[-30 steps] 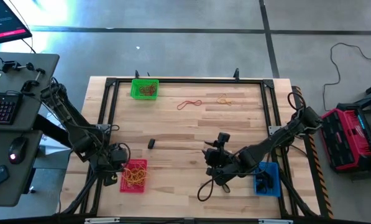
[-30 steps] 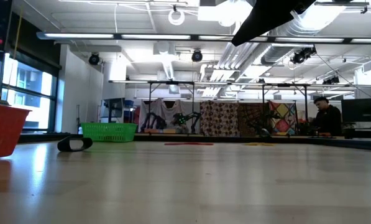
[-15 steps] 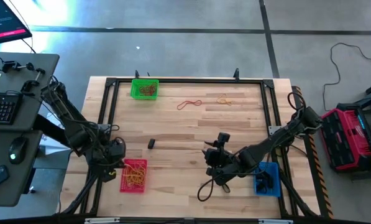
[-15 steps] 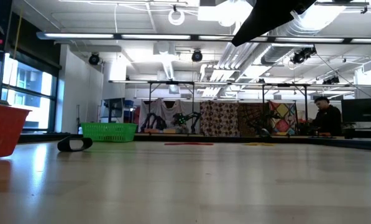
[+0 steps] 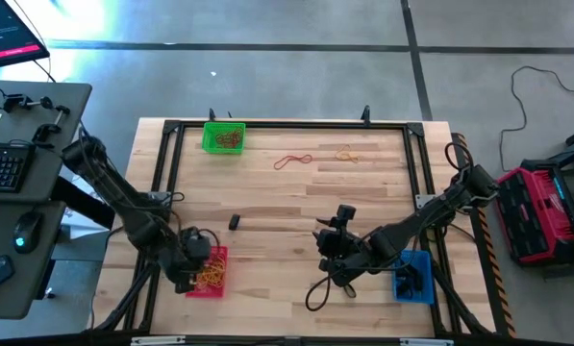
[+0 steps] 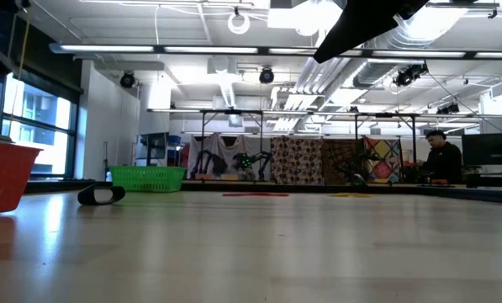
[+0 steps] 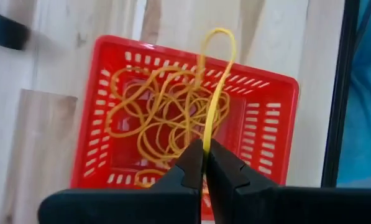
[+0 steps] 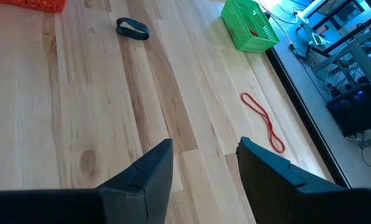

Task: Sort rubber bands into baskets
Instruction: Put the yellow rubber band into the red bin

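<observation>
1. The left gripper is above the red basket at the near left of the table. Its fingers are pinched tight on a yellow band, which stands up in a long loop above the fingertips.
2. The red basket holds a tangle of yellowish bands on its floor. The held band hangs over this pile.
3. The right gripper waits high over the near middle of the table, its fingers spread apart with nothing between them.
4. A green basket sits at the far left corner of the table, with brownish bands inside. In the right wrist view the green basket stands close to the table's edge.
5. A blue basket sits at the near right, beside the right arm, with something dark in it.
6. A red band lies loose on the far middle of the table, stretched into a long thin loop. An orange band lies just to its right, apart from it.
7. A black band lies on the table between the green and red baskets, nearer the red one. The low view shows the black band in front of the green basket.
8. A person stands in the room beyond the table, at the right of the low view.
</observation>
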Robot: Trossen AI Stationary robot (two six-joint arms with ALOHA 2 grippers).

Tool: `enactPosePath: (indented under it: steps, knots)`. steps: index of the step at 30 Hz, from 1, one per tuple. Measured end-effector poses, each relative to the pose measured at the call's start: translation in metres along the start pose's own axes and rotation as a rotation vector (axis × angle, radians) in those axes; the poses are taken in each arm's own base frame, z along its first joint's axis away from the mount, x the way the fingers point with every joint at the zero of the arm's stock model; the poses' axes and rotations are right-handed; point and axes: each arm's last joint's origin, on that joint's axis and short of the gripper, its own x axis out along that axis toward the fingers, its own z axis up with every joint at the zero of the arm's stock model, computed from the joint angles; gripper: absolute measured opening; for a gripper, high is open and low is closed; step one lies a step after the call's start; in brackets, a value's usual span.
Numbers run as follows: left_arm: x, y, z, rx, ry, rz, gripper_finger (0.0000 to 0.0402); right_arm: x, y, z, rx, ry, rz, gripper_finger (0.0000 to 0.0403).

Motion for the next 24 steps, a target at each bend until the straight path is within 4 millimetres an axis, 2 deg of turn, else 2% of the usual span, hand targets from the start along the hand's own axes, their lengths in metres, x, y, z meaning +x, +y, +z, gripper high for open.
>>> enactPosePath:
  steps: [7,17,24]
  knots:
    - [0.017,-0.007,0.006,0.034,0.047,-0.048,0.0035,0.0,0.0,0.0,0.0,0.0,0.0,0.0167]
    - [0.015,-0.007,0.005,0.054,0.077,-0.072,0.0125,0.0,0.0,0.0,0.0,0.001,-0.001,0.0167]
    - [0.02,-0.01,0.018,0.109,-0.069,-0.046,0.0125,0.001,0.0,0.0,0.0,0.001,-0.001,0.0167]
